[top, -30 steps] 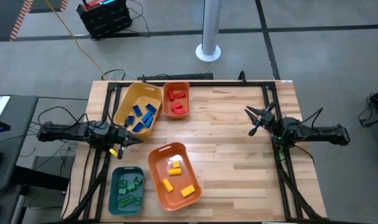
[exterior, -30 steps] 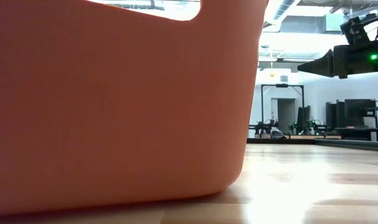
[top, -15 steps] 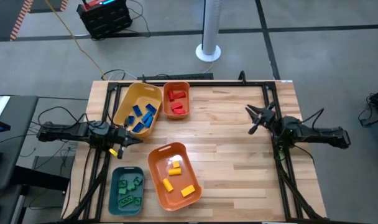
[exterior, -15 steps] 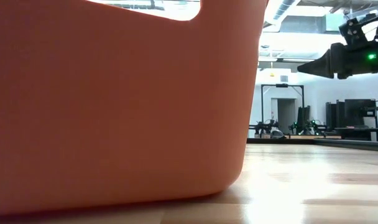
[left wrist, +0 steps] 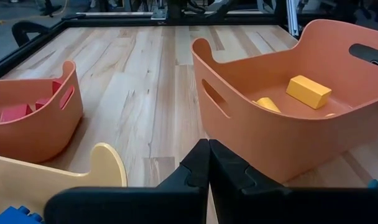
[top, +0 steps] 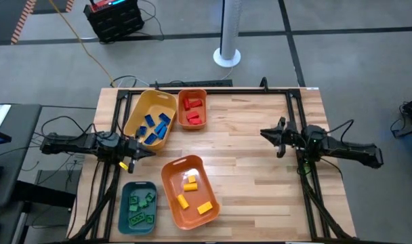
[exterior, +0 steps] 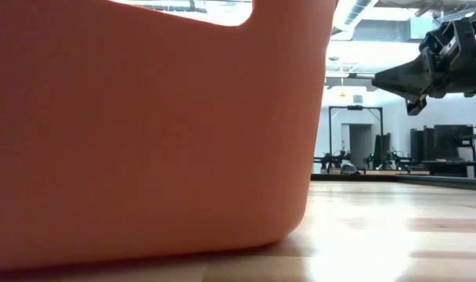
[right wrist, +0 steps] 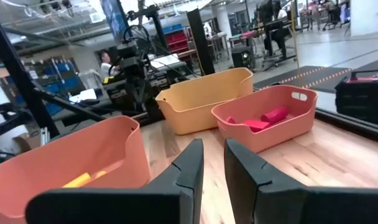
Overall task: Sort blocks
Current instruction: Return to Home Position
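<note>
Fingers of the right pincer (top: 264, 133) stand slightly apart, released and empty. It has swung from angling toward the far edge to pointing straight across the table (top: 246, 169). The left pincer (top: 143, 151), clenched on nothing, has not moved. There are four bins: a yellow bin (top: 152, 105) with blue blocks (top: 155, 127), a small orange bin (top: 179, 112) with red blocks (top: 192, 104), a large orange bin (top: 175, 173) with four yellow blocks (top: 190, 180), and a teal bin (top: 138, 186) with green blocks (top: 139, 207).

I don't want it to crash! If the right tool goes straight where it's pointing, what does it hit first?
Probably the small orange bin holding red blocks, across the table. That is only if the right tool is low enough; its height is unclear.
</note>
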